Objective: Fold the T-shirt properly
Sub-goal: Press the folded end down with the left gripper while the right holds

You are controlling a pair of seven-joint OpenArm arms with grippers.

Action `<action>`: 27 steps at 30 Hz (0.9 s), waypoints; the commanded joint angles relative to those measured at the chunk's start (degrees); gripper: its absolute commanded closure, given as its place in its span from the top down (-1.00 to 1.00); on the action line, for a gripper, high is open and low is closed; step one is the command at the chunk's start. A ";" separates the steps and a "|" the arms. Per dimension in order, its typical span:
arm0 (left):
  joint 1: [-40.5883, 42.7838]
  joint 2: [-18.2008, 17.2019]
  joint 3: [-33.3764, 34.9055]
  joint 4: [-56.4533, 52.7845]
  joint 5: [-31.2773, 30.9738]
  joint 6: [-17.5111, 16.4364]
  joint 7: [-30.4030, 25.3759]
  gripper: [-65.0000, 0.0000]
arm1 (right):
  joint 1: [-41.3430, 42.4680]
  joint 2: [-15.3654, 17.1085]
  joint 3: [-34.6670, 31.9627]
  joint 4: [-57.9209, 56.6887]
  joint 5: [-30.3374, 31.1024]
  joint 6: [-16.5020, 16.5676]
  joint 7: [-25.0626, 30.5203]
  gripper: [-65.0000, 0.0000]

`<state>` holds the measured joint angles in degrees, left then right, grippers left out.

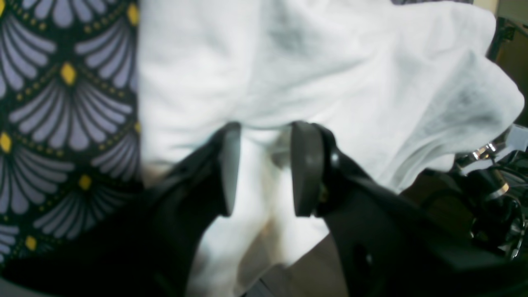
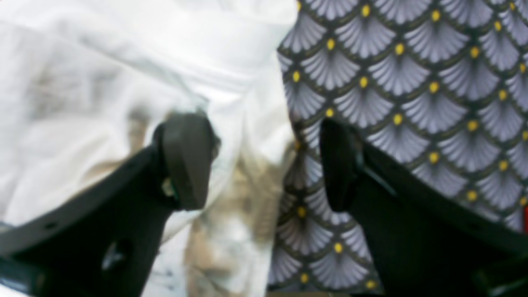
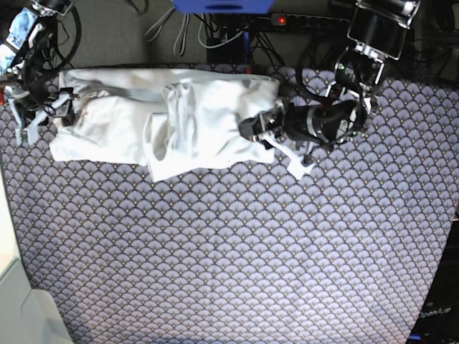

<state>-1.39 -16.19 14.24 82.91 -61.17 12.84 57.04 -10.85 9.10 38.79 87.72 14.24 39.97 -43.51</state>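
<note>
T-shirt (image 3: 172, 118) upper left of base view – left gripper (image 1: 264, 169) part open over its fabric; right gripper (image 2: 264, 161) spread wide, clasping nothing

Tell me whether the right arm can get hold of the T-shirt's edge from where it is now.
Probably yes. The right gripper is open and straddles the edge of the T-shirt, one of its fingers over the cloth, the other over the patterned tablecloth. Nothing is held between them.
</note>
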 commanded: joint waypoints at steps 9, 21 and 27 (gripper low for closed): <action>-0.50 -0.74 -0.31 -0.06 3.19 1.71 -1.26 -0.32 | -0.01 -1.85 0.20 0.67 0.84 0.03 0.74 0.28; -0.50 -0.65 -0.39 -0.06 3.01 1.71 -1.08 -0.32 | 0.70 -1.76 0.29 -3.11 0.84 0.03 0.74 -0.35; -0.50 -0.56 -0.39 -0.06 3.10 1.71 -1.34 -0.32 | 0.26 -1.76 0.29 -3.11 0.75 0.03 0.74 -1.00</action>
<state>-1.50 -16.16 14.13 82.91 -61.19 12.84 57.19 -10.22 6.81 38.94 84.31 15.53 39.81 -41.36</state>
